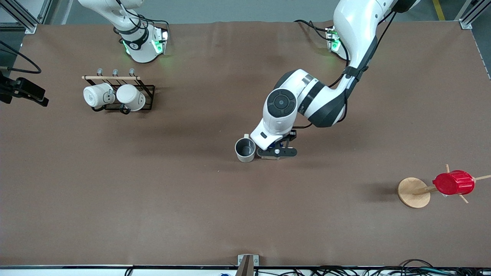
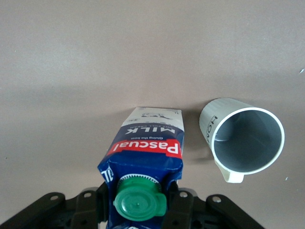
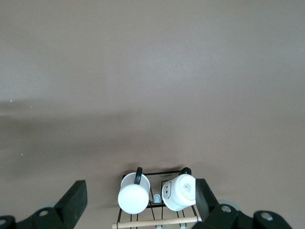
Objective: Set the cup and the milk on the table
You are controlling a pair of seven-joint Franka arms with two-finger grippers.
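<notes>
The milk (image 2: 145,148), a dark blue and white carton with a green cap, stands upright on the brown table (image 1: 191,199) near its middle. My left gripper (image 1: 277,151) is shut on the carton's top, its fingers (image 2: 183,205) pressed against the carton's two sides. In the front view the left hand hides most of the carton. The cup (image 1: 245,149), grey-beige with a dark grey inside, stands upright right beside the milk, toward the right arm's end, and also shows in the left wrist view (image 2: 245,138). My right gripper (image 3: 140,202) is open and empty, high over the mug rack.
A black wire rack (image 1: 147,92) with two white mugs (image 1: 96,95) (image 1: 131,97) stands near the right arm's base. A ribbed red cup (image 1: 453,182) hangs on a wooden peg stand (image 1: 413,192) toward the left arm's end, nearer the front camera.
</notes>
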